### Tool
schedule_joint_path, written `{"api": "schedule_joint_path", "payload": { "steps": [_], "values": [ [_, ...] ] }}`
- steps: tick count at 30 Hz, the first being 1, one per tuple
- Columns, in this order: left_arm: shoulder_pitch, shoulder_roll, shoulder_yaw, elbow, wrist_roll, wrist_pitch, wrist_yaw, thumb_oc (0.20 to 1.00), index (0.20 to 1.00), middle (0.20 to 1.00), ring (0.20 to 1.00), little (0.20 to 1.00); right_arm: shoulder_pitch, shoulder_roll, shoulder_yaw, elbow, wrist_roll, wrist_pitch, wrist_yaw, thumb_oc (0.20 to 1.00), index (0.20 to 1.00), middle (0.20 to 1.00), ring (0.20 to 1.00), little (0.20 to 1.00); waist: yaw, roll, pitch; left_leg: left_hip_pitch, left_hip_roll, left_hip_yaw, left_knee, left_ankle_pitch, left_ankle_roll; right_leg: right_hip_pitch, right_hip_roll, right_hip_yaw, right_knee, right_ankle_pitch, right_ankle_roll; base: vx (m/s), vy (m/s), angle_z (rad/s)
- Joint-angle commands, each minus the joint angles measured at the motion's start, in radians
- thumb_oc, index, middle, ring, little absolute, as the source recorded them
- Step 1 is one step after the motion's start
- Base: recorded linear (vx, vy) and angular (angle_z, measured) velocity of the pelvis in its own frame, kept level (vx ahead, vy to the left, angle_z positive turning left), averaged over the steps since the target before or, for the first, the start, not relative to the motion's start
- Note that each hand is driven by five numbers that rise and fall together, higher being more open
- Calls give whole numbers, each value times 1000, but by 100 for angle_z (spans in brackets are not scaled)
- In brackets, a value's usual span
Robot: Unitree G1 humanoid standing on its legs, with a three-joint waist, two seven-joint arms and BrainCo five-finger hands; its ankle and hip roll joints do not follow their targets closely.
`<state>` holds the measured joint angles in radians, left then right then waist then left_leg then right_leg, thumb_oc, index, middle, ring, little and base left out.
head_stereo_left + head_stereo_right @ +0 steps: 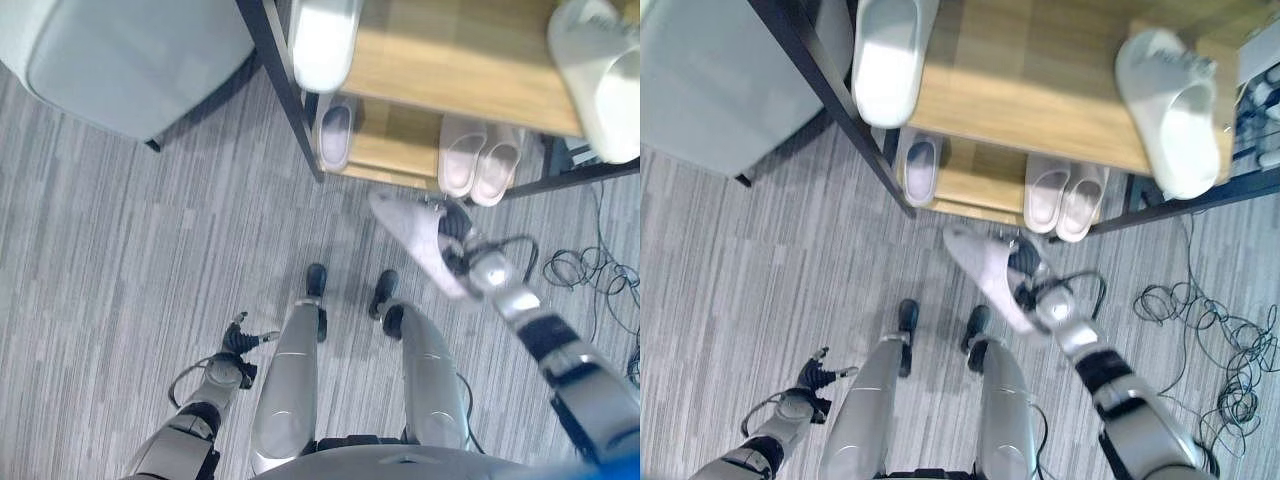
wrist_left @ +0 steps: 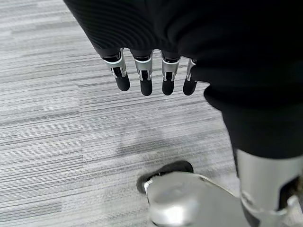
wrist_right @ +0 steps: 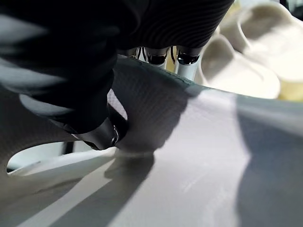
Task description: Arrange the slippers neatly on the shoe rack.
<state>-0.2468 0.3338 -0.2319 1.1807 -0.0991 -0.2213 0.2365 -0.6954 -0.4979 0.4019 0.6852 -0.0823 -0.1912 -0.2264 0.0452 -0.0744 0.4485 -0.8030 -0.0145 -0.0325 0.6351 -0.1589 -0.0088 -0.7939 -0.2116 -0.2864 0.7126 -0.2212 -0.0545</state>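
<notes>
Floor [image 1: 120,260] is grey striped carpet/vinyl, w/ a loose tangle of black cables [image 1: 1200,310] off to my right. Big pale grey-green box [image 1: 130,60] on dark legs sits upper left, just beside the rack.

Rack [image 1: 275,80]: dark metal frame, wood shelves. Top shelf holds two white slippers well apart, one at the left edge [image 1: 322,40], one at the right edge [image 1: 600,75], the right one's toe pointing away from me. Lower shelf: single lilac slipper [image 1: 335,135] at left by the frame post, and a pinkish pair [image 1: 478,160] side by side, touching, further right.

Right hand [image 1: 455,235] is up in front of the lower shelf, gripping a lilac-white slipper [image 1: 415,240] held off the floor, tilted, toe toward the rack. Wrist cam confirms: thumb [image 3: 94,132] pressed on the slipper's strap, fingers [image 3: 182,64] wrapped over its far edge, pair on the shelf visible past it.

Left hand [image 1: 240,340] hangs low by my left side over the floor, fingers [image 2: 144,78] straight and relaxed, holding nothing.
</notes>
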Motion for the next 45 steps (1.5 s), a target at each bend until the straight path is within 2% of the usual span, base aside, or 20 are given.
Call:
{"api": "schedule_joint_path", "payload": {
  "steps": [1,4,6,7,10,11,15,16,19,20,21,23,29,36,44,45],
  "values": [
    [94,6,-22,-41,-69,-30,44,1000,1000,1000,1000,1000,112,-36,7,-65,-7,-19,-82,200,200,200,200,200,8,27,-132,-20,46,-39,16,-50,-27,9,-41,96,-14,6,140,-25,-31,6],
    [52,39,3,-102,-146,-60,79,1000,1000,1000,1000,1000,-11,-49,-1,1,14,8,-122,200,200,200,200,200,13,43,-145,-166,46,-43,155,-103,-12,-141,-58,125,129,-56,123,-2,0,7],
    [44,45,5,-110,-155,-64,86,1000,1000,1000,1000,1000,-30,-47,-8,6,29,8,-130,200,200,200,200,200,12,45,-152,-204,44,-45,193,-117,-10,-174,-60,131,165,-75,118,36,-11,2],
    [18,69,13,-131,-186,-73,103,1000,1000,1000,1000,1000,-91,-58,-22,15,63,12,-156,200,200,200,200,200,13,52,-161,-288,39,-49,289,-154,-8,-255,-70,146,253,-119,105,49,-15,3],
    [-5,102,24,-163,-210,-83,127,1000,1000,1000,1000,1000,-165,-89,-33,-6,61,22,-193,200,200,200,200,200,12,60,-184,-399,24,-49,415,-199,-8,-360,-74,162,372,-173,90,92,-6,-1],
    [-34,130,22,-179,-226,-85,133,1000,1000,1000,1000,1000,-270,-121,-15,35,61,35,-222,200,200,200,200,200,15,70,-204,-501,14,-54,549,-245,2,-464,-78,183,506,-216,77,143,22,-4],
    [-58,166,17,-185,-250,-88,143,1000,1000,1000,1000,1000,-420,-149,43,100,66,60,-243,200,200,200,200,200,25,77,-219,-635,5,-65,746,-310,16,-605,-81,220,699,-279,61,131,40,2],
    [-57,179,12,-193,-269,-93,149,1000,1000,1000,1000,1000,-502,-164,77,150,75,66,-247,200,200,200,200,200,34,80,-219,-691,2,-67,847,-341,22,-664,-85,237,797,-302,54,155,73,-11],
    [-53,190,13,-196,-285,-98,145,1000,1000,1000,1000,1000,-572,-176,117,193,88,70,-243,200,200,200,200,200,39,84,-215,-744,1,-72,934,-370,26,-719,-85,258,879,-327,48,102,61,-9],
    [-48,206,12,-203,-305,-104,144,1000,1000,1000,1000,1000,-630,-181,160,232,88,78,-236,200,200,200,200,200,46,85,-193,-766,-1,-74,1009,-395,27,-746,-86,275,956,-346,43,95,40,-8],
    [-55,211,13,-196,-319,-103,138,1000,1000,1000,1000,1000,-649,-182,185,250,82,78,-230,200,200,200,200,200,46,84,-180,-767,1,-72,1036,-407,26,-753,-87,287,983,-354,41,141,60,-3],
    [-145,265,-2,-131,-363,-109,140,1000,1000,1000,1000,1000,-793,-143,275,422,103,85,-216,200,200,200,200,200,57,71,-90,-767,1,-74,1148,-448,25,-764,-89,337,1113,-392,28,91,19,0],
    [-197,310,-20,-97,-416,-135,123,1000,1000,1000,1000,1000,-931,-164,367,650,171,67,-207,200,200,200,200,200,100,74,12,-767,-9,-89,1208,-471,26,-775,-87,405,1201,-404,18,23,26,0],
    [-105,291,-8,-115,-395,-164,114,1000,1000,1000,1000,1000,-995,-237,385,738,194,44,-214,200,200,200,200,200,137,101,38,-767,-20,-93,1202,-466,14,-773,-103,422,1208,-412,19,41,19,4],
    [-94,279,-32,-101,-356,-180,126,1000,1000,1000,1000,1000,-1050,-249,434,754,184,31,-221,200,200,200,200,200,150,83,58,-767,-18,-94,1188,-450,1,-776,-121,436,1213,-401,25,50,-9,10],
    [-96,272,-32,-94,-357,-176,127,1000,1000,1000,1000,1000,-1055,-248,441,757,178,31,-224,467,467,467,467,467,153,83,62,-767,-18,-91,1182,-448,0,-776,-125,436,1207,-401,24,0,0,0]
  ]
}}
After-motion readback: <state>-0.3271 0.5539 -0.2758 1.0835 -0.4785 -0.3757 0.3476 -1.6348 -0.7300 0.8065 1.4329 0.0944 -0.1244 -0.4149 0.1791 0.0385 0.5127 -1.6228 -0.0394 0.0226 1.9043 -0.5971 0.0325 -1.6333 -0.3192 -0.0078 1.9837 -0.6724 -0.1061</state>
